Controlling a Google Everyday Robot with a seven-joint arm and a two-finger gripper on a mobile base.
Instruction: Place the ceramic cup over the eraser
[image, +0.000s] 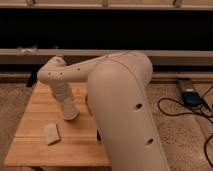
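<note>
My wrist (61, 92) reaches down over the middle of the wooden table (30, 150), with my jaws at its lower end, near the pale beige block (51, 133). Whether the jaws are open or closed I cannot tell. The white tapered form there, touching the table, is probably the ceramic cup (69, 111). The eraser does not show; it may lie beneath the cup or behind my arm (125, 110). I judge the placing still ahead, with letting go and lifting clear to follow.

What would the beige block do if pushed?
The block lies flat on the table, so it would probably slide, not roll or tip. It looks small, so likely light. The gripper hangs just beyond it, low over the table.
</note>
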